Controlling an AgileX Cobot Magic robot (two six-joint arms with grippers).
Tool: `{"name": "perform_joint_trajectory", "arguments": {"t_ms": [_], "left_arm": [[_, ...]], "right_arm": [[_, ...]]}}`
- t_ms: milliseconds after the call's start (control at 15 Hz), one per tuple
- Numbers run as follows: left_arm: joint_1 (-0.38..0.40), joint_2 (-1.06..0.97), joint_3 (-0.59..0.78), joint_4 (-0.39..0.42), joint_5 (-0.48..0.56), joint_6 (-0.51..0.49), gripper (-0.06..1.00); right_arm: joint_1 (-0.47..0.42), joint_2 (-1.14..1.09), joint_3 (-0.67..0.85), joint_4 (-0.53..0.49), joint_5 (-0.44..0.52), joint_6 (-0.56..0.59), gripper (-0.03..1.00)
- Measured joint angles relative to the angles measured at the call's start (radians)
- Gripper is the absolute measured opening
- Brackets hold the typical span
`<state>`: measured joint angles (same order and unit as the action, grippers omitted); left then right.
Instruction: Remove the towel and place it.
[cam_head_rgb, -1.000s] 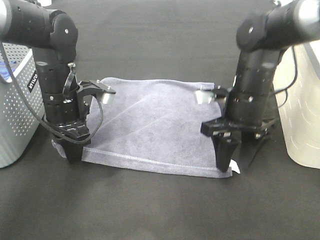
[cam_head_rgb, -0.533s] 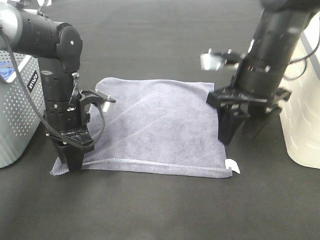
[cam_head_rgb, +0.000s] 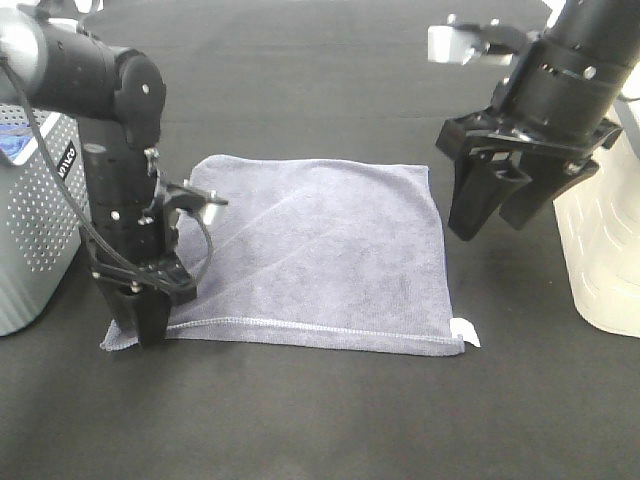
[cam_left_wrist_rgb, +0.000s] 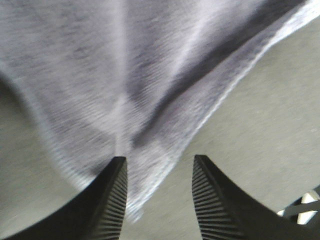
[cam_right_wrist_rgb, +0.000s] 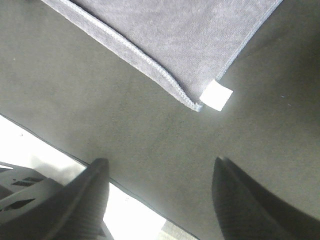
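The towel (cam_head_rgb: 320, 250) is a grey-lavender cloth spread flat on the black table, with its white tag (cam_head_rgb: 465, 332) at the near right corner. My left gripper (cam_head_rgb: 145, 335) points straight down at the near left corner. In the left wrist view its fingers (cam_left_wrist_rgb: 112, 200) stand apart and the towel's corner (cam_left_wrist_rgb: 150, 75) lies loose between them. My right gripper (cam_head_rgb: 490, 215) hangs open and empty well above the table, beyond the towel's right edge. The right wrist view looks down between its fingers on the tag (cam_right_wrist_rgb: 216, 95) and the hem (cam_right_wrist_rgb: 175, 35).
A grey perforated basket (cam_head_rgb: 35, 230) stands at the left edge with a blue cloth (cam_head_rgb: 10, 145) in it, close to the left arm. A white container (cam_head_rgb: 600, 250) stands at the right edge beside the right arm.
My right gripper has risen and moved back and right, away from the towel's near right corner. The left gripper's fingers have spread a little at the near left corner, which now lies on the table.
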<state>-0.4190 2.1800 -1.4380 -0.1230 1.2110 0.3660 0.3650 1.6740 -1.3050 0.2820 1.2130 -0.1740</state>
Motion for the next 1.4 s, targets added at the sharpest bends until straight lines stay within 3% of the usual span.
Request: {"name": "perform_joint_trajectory", "arguments": {"t_ms": [533,867,1267,1400], "left_arm": [[-0.048,0.017,0.009,-0.014,0.0,0.004,0.39],[-0.048,-0.004,0.032,0.072,0.001,-0.094,0.39],[-0.048,-0.113,0.034,0.096,0.002,-0.157,0.39],[-0.048,-0.157,0.034,0.123,0.002,-0.175,0.39]], "right_arm": [[0.0,-0.104,0.0,0.005,0.0,0.013,0.55],[0.0,-0.106,0.0,-0.015,0.0,0.016,0.55],[0.0,-0.106,0.01,-0.055,0.0,0.016,0.55],[0.0,-0.107,0.057,-0.055,-0.058,0.017,0.55]]}}
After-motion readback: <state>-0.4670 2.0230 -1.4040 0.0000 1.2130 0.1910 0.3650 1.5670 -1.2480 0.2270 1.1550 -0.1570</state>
